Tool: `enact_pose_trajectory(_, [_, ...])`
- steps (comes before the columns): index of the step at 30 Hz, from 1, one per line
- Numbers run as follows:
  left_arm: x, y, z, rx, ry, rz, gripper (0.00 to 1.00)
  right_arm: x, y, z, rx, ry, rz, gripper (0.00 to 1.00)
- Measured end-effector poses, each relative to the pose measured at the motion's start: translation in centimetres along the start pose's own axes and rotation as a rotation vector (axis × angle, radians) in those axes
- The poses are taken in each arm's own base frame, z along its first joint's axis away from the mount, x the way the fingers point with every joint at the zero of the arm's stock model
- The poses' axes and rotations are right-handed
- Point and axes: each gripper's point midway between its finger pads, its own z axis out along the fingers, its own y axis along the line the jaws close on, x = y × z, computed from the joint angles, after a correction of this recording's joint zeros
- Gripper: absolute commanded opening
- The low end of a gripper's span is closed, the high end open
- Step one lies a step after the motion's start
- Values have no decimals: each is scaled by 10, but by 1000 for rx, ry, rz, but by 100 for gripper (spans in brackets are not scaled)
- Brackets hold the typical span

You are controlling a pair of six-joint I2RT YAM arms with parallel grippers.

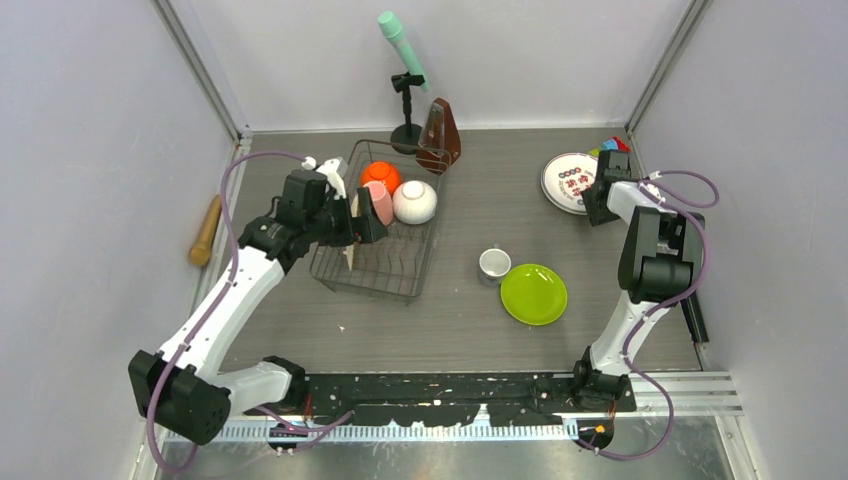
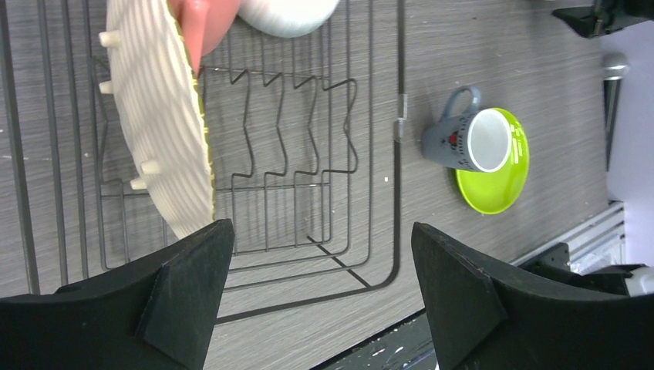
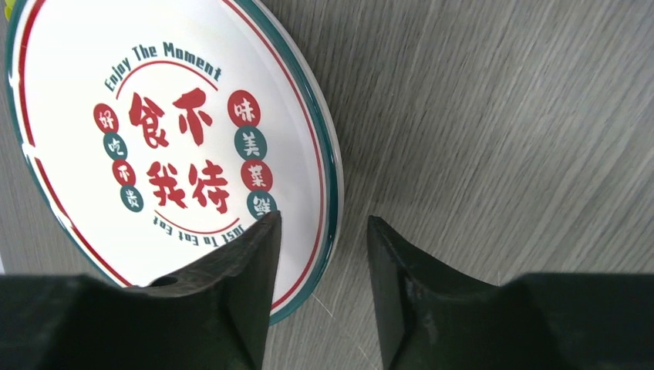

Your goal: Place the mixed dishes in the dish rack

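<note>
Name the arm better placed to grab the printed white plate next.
Right. The right gripper hangs over the plate at its rim, jaws open astride it. The left gripper is far off, over the rack, jaws open and empty.
</note>
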Motion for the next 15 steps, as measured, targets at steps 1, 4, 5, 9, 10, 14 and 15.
enact_pose_trajectory(1, [1,3,3,-12,8,-3,89,1,-1,0,2,4,-1,39])
enact_pose_trajectory(4, [5,11,10,-49,30,-11,89,1,-2,0,6,10,2,27])
enact_pose_trajectory(5, [6,12,11,-57,34,-12,89,2,-3,0,8,12,1,23])
enact_pose_trajectory(9, [6,17,12,-78,34,-12,89,0,-3,0,7,12,17,8])
enact_pose_trajectory(10, [5,17,12,-81,30,-11,89,-1,-4,0,6,11,19,6])
enact_pose_trajectory(14, [3,19,11,-94,23,-7,89,-5,-4,-5,-11,3,40,0])
enact_pose_trajectory(15, [3,20,11,-99,22,-6,89,-6,-3,-8,-18,1,44,0])
